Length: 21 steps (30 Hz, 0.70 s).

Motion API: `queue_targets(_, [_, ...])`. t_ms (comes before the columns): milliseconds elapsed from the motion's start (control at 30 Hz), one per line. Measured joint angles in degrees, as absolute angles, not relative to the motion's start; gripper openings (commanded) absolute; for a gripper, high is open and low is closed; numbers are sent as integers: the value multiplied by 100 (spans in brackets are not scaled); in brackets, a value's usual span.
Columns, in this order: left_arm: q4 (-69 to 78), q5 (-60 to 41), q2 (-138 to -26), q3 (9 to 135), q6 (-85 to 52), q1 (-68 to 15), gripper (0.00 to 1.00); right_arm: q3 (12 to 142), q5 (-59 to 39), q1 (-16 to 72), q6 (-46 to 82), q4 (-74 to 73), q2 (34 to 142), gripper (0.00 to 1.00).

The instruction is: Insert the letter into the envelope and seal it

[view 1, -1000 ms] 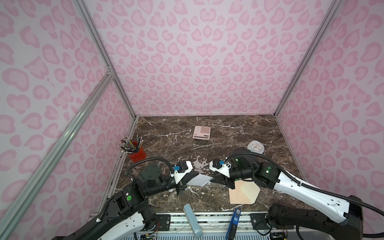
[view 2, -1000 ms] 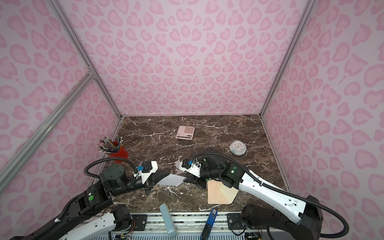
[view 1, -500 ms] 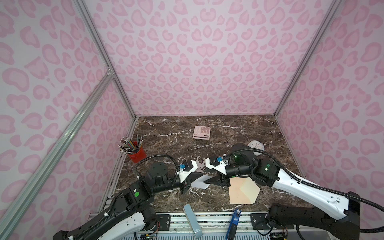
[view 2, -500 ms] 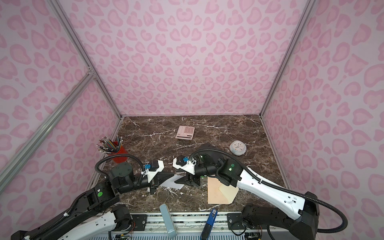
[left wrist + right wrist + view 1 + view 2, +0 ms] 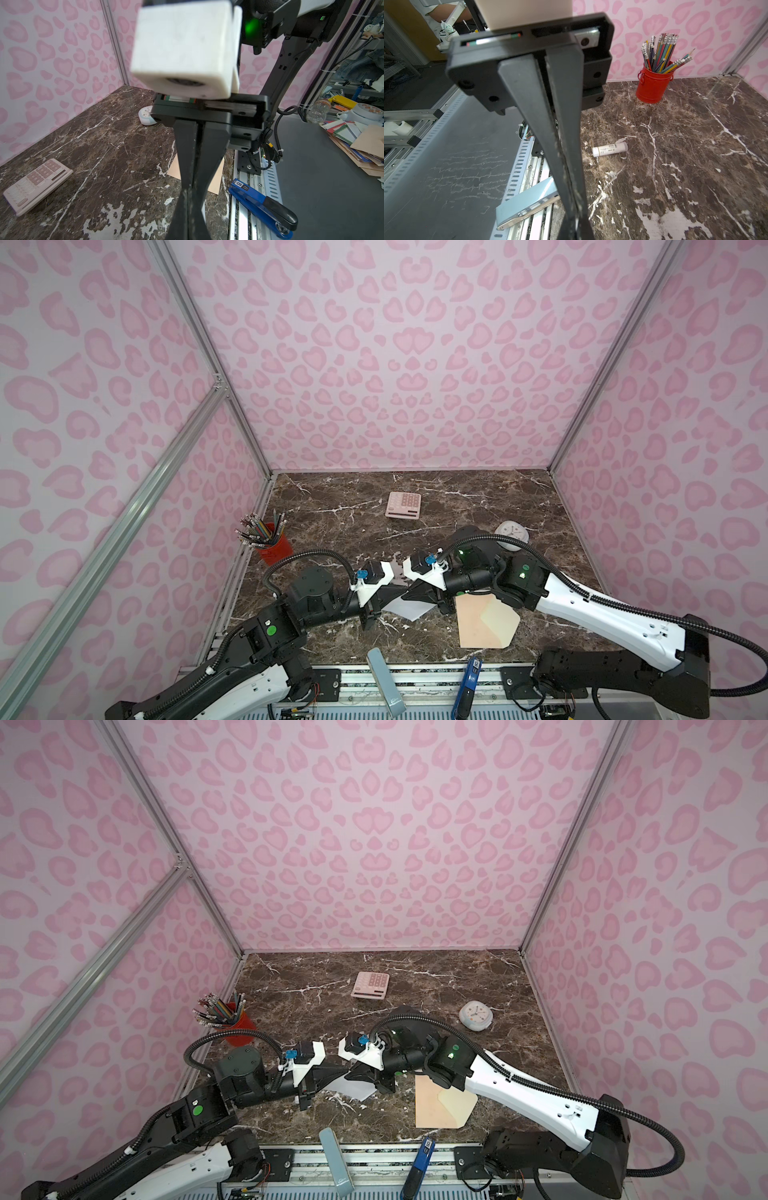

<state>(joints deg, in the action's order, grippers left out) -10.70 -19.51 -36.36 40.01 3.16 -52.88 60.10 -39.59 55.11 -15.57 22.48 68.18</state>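
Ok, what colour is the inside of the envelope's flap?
Pale cream-yellow on the flap, against the peach-tan envelope; clearest in a top view.

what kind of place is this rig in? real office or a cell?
Most likely a staged robot test cell, not an office: pink heart-print walls on aluminium framing box in a marble-look tabletop, with desk props set out on it: a red pencil pot, a pink calculator and a small clock.

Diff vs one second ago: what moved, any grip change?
The right gripper moved in toward the left gripper until their tips nearly meet, and its jaws went from open to closed, apparently on the free edge of the letter. The left gripper edged forward, still pinching the letter. The envelope with its flap open, the calculator, the clock and the pencil cup stayed put.
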Motion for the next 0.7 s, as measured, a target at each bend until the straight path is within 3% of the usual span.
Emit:
queue_targets(100, [-1072,-1909,-3612,4016,331,-5288,4,5881,-3885,5494,-1575,2274,6702,2])
queue_targets(133, [-1076,-1909,-3607,4021,349,-5288,4,5835,-3879,5470,-1540,2276,6657,0])
queue_targets(267, [-1109,-1881,-3583,4023,370,-5288,4,5684,-3857,5369,-1542,2300,6510,0])
queue_targets(333, [-1116,-1874,-3575,4023,375,-5288,4,5631,-3844,5336,-1498,2318,6455,25])
queue_targets(367, [-1129,-1868,-3573,4023,403,-5288,4,5599,-3809,5321,-1496,2329,6416,26])
queue_targets(400, [-1166,-1863,-3564,4027,410,-5288,4,5557,-3769,5319,-1505,2355,6372,25])
queue_targets(467, [-1205,-1857,-3540,4034,410,-5288,4,5476,-3717,5310,-1538,2368,6298,10])
queue_targets(533, [-1223,-1824,-3531,4042,412,-5288,4,5426,-3708,5284,-1500,2386,6248,2])
queue_targets(667, [-1249,-1833,-3533,4064,414,-5288,4,5354,-3712,5238,-1466,2366,6187,0])
queue_targets(700, [-1264,-1826,-3533,4071,414,-5288,4,5336,-3712,5234,-1461,2357,6178,6])
